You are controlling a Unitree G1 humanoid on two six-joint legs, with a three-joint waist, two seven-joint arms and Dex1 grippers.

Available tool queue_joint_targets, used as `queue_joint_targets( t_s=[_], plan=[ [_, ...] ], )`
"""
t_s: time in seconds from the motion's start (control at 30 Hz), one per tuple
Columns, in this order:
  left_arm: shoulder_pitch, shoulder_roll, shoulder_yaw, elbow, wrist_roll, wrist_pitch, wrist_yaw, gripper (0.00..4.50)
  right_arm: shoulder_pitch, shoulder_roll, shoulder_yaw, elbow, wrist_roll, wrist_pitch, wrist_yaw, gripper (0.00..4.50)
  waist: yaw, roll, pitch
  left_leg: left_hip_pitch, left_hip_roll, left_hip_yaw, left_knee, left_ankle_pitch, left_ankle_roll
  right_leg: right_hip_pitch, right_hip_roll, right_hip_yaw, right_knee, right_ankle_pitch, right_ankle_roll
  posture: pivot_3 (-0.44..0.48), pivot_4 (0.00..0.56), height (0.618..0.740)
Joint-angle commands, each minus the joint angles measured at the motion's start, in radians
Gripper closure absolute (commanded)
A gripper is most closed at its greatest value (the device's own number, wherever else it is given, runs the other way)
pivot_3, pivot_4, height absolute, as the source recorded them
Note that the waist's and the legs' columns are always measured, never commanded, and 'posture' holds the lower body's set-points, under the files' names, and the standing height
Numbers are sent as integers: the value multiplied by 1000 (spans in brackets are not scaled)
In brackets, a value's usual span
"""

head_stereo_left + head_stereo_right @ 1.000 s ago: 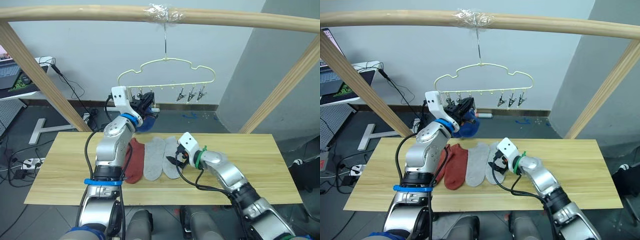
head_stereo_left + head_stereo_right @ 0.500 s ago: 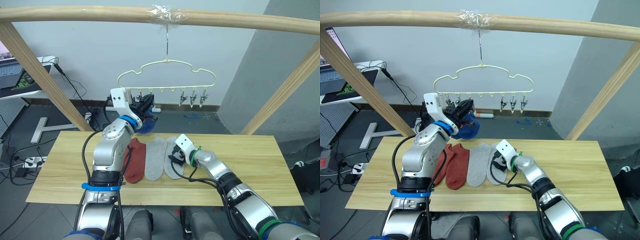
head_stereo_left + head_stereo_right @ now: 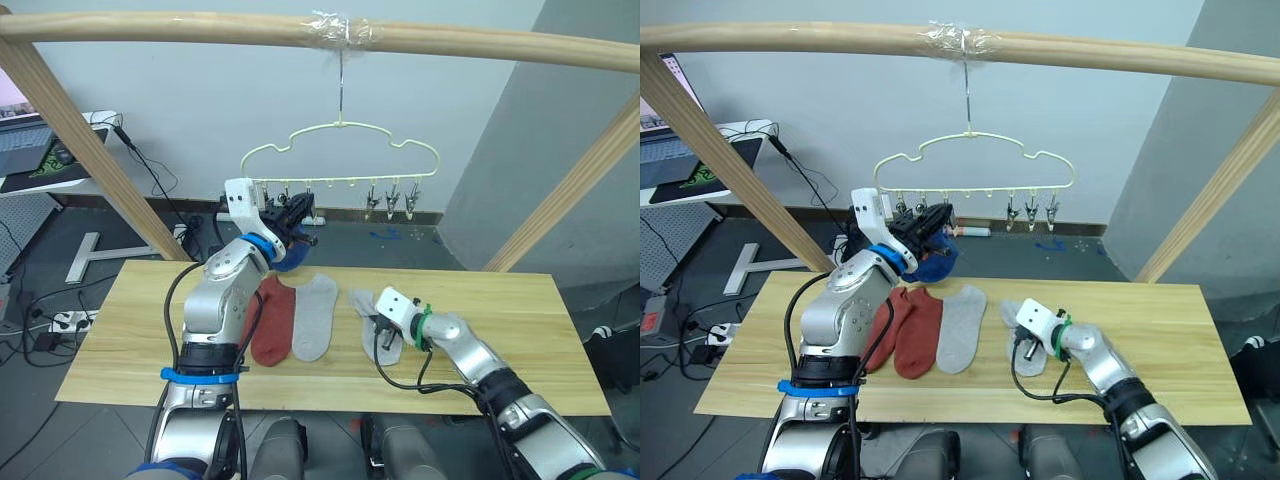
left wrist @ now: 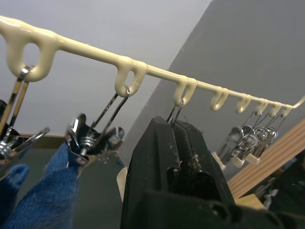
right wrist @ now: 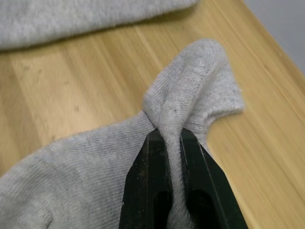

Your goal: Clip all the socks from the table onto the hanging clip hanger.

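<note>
The cream clip hanger hangs from the top pole, with silver clips along its bar. My left gripper is raised to the bar, shut on a clip whose wire disappears between its fingers. A blue sock hangs from the neighbouring clip. On the table lie two rust-red socks and a light grey sock. A second grey sock lies to their right, with my right gripper shut on a pinched fold of it, low on the table.
A round wooden pole spans the top, with slanted poles at the left and right. A side desk with a laptop stands far left. Cables lie on the floor behind. The table's right end is bare wood.
My right gripper has shut on the grey sock and dragged it right, apart from the other grey sock. The left gripper stays at the clips.
</note>
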Motion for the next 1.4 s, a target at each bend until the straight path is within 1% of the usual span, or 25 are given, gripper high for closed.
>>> queue_joint_targets(
  t_s=[0.03, 0.1, 0.17, 0.27, 0.33, 0.57, 0.63, 0.83, 0.97, 1.4],
  plan=[
    [16, -30, 102, -38, -172, 160, 26, 4500, 28, -21, -51, -244, 76, -15, 73, 4452, 0, 0, 0, 0, 0, 0, 0, 0, 0, 0, 0, 0, 0, 0, 0, 13, 197, 740],
    [13, -44, 165, -49, -277, 244, 45, 4500, 47, -46, -53, -379, 78, -52, 92, 4452, -3, 0, 0, -2, 1, -1, 0, 0, 0, -2, 0, 0, 0, 0, 0, 8, 195, 740],
    [11, -42, 191, -56, -340, 303, 54, 4500, 54, -68, -39, -449, 41, -76, 84, 4452, -5, 0, 0, -2, 0, -1, 0, 0, 0, -2, 0, -1, 0, 0, 0, 4, 191, 740],
    [-2, -52, 226, -61, -420, 352, 81, 4500, 61, -37, -56, -522, 70, -16, 64, 4452, -2, 0, 0, -2, 0, -1, 0, 0, 0, -2, 0, -1, 0, 0, 0, 0, 189, 740],
    [-6, -55, 232, -65, -448, 365, 94, 4500, 57, -13, -68, -550, 86, 7, 48, 4452, -2, 0, 0, -2, 0, -1, 0, 0, 0, -2, 0, -1, 0, 0, 0, 0, 189, 740],
    [1, -48, 217, -77, -490, 383, 111, 4500, 47, 41, -113, -593, 120, 90, 12, 4452, 2, 0, 0, -3, -1, -1, 2, 0, 0, -2, 0, 0, 0, 0, 0, 0, 189, 740],
    [6, -33, 197, -77, -464, 367, 107, 4500, 33, 44, -123, -592, 116, 88, 6, 4452, 2, 0, 0, -3, 0, -1, 2, 0, 0, -2, 0, 0, 0, 0, 0, -10, 194, 740],
    [5, -34, 199, -74, -491, 372, 111, 4500, -1, 46, -125, -579, 115, 97, 5, 4452, 1, 0, 0, -3, 0, -1, 2, 0, 0, -2, 0, 0, 0, 0, 0, -8, 197, 740],
    [9, -33, 183, -77, -471, 357, 111, 4500, -28, 58, -119, -573, 116, 99, 7, 4452, 1, 0, 0, -3, 0, -1, 2, 0, 0, -2, 0, 0, 0, 0, 0, -6, 199, 740],
    [-10, -41, 204, -79, -500, 339, 120, 4500, -43, 94, -103, -578, 129, 137, 29, 4452, 1, 0, 0, -3, 0, -1, 2, 0, 0, -2, 0, -1, 0, 0, 0, -4, 204, 740]
  ],
)
